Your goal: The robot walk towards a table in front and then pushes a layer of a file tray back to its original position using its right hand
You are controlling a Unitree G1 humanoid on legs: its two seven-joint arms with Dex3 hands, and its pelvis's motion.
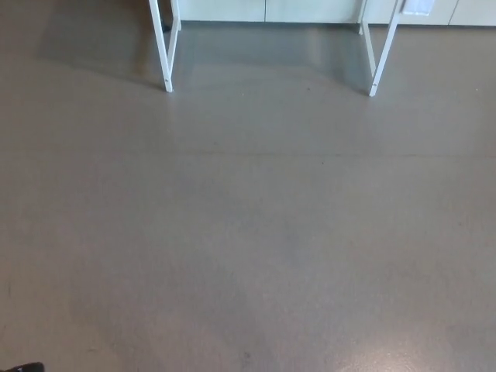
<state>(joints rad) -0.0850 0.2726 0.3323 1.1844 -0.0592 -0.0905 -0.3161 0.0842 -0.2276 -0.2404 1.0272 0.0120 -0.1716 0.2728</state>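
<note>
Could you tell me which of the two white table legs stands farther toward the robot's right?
The leg at picture right; the other leg stands at picture left.

Grey floor with white table legs seen at the top of the head view.

Most of the picture is filled by a smooth grey-brown floor, on which faint scuffs and a thin seam line running across are seen. Two white table legs are seen near the top edge, the left leg and the right leg, each slanted slightly and planted on the floor, well apart from one another. Behind them a pale wall base or cabinet front is shown along the top edge. A soft shadow is cast on the floor beneath and to the left of the legs. A small dark shape is cut off at the bottom left corner; what it is cannot be told.
</note>
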